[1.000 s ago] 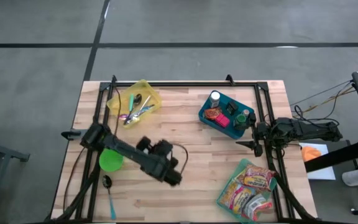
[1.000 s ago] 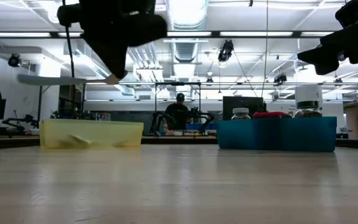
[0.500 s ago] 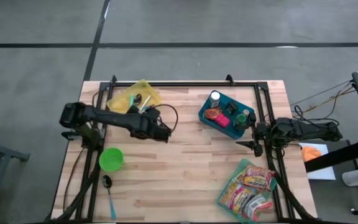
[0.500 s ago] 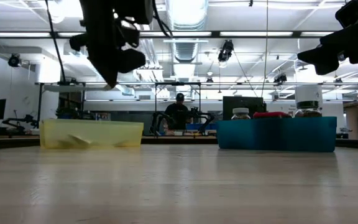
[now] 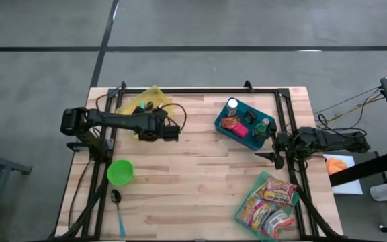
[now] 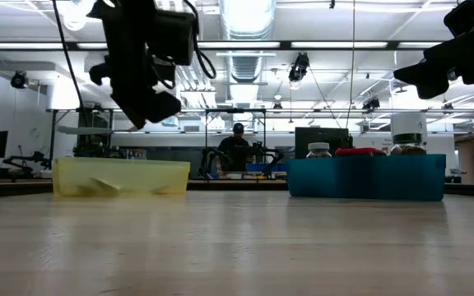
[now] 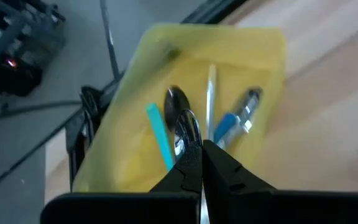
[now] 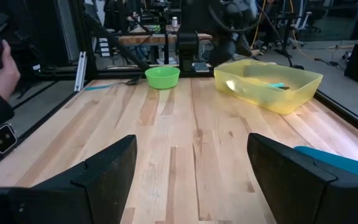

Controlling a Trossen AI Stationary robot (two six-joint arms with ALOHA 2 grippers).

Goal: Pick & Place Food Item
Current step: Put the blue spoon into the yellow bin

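Left jaws [image 7: 199,163] clenched on a spoon, poised over the yellow bin [image 5: 134,107] of cutlery; right jaws [image 5: 272,146] released, idle beside the blue bin [image 5: 222,126]; food packets [image 5: 269,203] untouched on the worktop [image 5: 193,181]; I judge pickup done; next, lower the spoon into the yellow bin.

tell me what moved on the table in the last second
The left tool swung from mid-table, near the green bowl, back toward the yellow bin, shut the whole time and carrying a spoon. The right tool, blue bin, snack bag and other spoon stayed put.
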